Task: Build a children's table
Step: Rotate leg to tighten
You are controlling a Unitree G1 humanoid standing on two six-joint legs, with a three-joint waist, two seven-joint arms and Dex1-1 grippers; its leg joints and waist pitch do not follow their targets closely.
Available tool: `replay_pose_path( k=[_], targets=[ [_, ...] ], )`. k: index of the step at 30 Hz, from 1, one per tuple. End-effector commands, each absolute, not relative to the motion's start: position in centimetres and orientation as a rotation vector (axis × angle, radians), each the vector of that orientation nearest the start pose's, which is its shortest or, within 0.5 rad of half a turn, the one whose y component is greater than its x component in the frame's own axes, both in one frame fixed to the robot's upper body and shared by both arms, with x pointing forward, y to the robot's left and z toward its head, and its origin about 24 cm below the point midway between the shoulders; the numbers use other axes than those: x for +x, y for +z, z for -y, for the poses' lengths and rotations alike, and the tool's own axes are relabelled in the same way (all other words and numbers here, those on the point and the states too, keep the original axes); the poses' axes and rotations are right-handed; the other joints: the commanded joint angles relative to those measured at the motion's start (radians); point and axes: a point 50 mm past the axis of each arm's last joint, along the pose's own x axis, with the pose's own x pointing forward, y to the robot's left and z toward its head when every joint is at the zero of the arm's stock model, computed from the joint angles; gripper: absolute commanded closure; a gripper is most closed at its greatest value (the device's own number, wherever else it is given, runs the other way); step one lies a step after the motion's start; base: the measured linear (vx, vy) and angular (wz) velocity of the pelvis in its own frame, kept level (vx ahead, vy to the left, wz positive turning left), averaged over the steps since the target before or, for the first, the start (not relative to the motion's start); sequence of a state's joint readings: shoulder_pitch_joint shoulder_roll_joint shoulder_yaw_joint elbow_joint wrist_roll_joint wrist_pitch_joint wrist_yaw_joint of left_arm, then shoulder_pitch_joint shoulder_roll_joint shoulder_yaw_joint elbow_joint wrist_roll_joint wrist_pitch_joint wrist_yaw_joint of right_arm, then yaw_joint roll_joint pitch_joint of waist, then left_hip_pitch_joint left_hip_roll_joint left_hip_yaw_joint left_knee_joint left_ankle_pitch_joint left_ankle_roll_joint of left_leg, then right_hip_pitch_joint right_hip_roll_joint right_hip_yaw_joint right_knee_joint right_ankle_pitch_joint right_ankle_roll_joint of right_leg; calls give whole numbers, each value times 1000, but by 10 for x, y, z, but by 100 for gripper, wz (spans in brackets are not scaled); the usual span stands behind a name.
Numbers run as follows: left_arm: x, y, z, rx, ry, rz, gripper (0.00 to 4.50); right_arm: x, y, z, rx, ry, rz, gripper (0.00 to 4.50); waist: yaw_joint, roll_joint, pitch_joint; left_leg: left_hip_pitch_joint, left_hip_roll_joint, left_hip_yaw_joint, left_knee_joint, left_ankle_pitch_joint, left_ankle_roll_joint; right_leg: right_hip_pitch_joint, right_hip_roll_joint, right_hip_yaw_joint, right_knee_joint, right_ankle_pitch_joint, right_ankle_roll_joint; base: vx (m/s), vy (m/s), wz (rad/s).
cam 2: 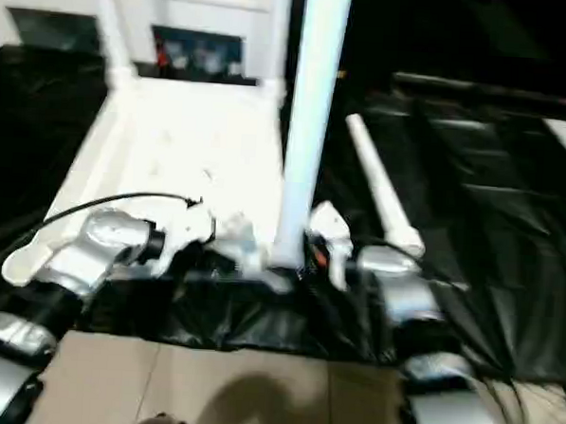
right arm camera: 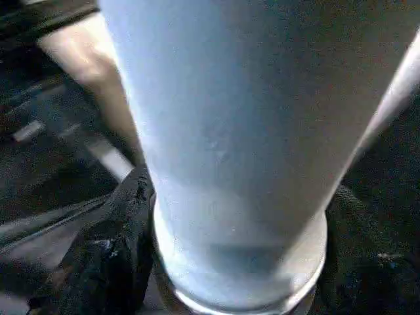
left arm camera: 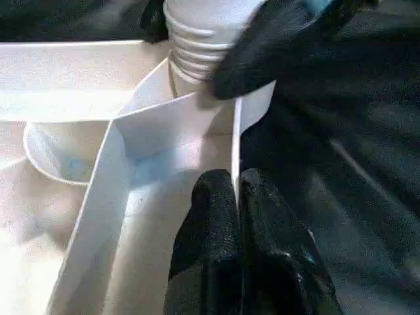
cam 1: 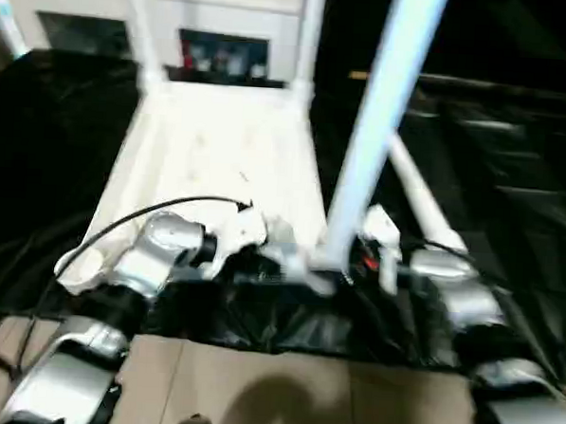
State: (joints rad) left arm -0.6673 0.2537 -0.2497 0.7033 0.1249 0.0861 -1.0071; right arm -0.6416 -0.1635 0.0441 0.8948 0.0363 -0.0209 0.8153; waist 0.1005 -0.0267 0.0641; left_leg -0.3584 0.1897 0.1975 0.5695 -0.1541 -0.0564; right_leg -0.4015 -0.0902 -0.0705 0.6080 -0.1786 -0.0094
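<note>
The white table top [cam 1: 220,152] lies upside down on a black sheet, with two legs [cam 1: 139,24] [cam 1: 309,33] standing in its far corners. A third leg [cam 1: 377,131] stands upright at the near right corner, its ribbed end [left arm camera: 197,39] at the corner. My right gripper [right arm camera: 239,256] has a black finger on each side of this leg's base and is shut on it. Beside it, my left gripper [left arm camera: 237,197] is shut on the top's thin near rim [left arm camera: 252,111]. Another leg [cam 1: 421,205] lies loose on the sheet to the right.
The black sheet [cam 1: 495,157] covers the work area on all sides of the table top. A white cabinet with glass doors [cam 1: 227,19] stands behind the far legs. A tan floor strip [cam 1: 255,391] runs along the near edge, under my forearms.
</note>
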Motion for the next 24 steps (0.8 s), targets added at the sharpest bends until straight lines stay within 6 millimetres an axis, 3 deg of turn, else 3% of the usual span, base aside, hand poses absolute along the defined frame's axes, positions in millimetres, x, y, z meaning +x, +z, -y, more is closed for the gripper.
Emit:
replay_pose_path(
  k=[1, 4, 6, 8, 10, 15, 20, 24],
  targets=[
    [343, 64, -81, 440, -1112, -319, 450, 331, 10, 91, -70, 878, -402, 171, -7, -2, -58, 19, 41, -39, -72, -425, -31, 26, -75, 37, -115, -603, -108, 0, 0, 0],
    [349, 68, -62, 397, -998, -310, 450, 339, 8, 77, 1, 691, -417, 171, -19, -1, -60, 18, 40, -36, -71, -418, -21, 24, -72, 38, -116, -568, -117, 0, 0, 0],
    [349, 69, -58, 415, -990, -299, 450, 339, 8, 73, -12, 691, -413, 171, -19, -1, -62, 12, 40, -37, -73, -408, -13, 29, -71, 35, -115, -533, -120, 0, 0, 0],
    [348, 68, -52, 436, -991, -290, 450, 339, 9, 67, -13, 697, -400, 116, -17, -2, -65, 12, 42, -34, -74, -393, -5, 30, -70, 38, -111, -470, -132, 0, 0, 0],
    [346, 66, -50, 445, -1012, -290, 450, 340, 13, 65, 11, 711, -376, 92, -15, -1, -65, 14, 41, -30, -73, -390, 1, 27, -68, 42, -108, -424, -151, 0, 0, 0],
    [344, 66, -56, 436, -1070, -290, 450, 343, 19, 73, -58, 756, -323, 44, -15, 0, -67, 11, 40, -26, -71, -370, 14, 34, -67, 43, -100, -360, -181, 0, 0, 0],
    [338, 66, -64, 453, -1173, -278, 450, 344, 24, 82, -91, 826, -283, 44, -15, -1, -70, 4, 41, -24, -70, -332, 30, 41, -67, 44, -94, -326, -190, 0, 0, 0],
    [332, 64, -77, 467, -1277, -300, 450, 340, 25, 94, -163, 940, -268, 44, -6, -1, -73, 9, 43, -17, -64, -288, 46, 41, -66, 45, -86, -249, -225, 0, 0, 0]
  ],
)
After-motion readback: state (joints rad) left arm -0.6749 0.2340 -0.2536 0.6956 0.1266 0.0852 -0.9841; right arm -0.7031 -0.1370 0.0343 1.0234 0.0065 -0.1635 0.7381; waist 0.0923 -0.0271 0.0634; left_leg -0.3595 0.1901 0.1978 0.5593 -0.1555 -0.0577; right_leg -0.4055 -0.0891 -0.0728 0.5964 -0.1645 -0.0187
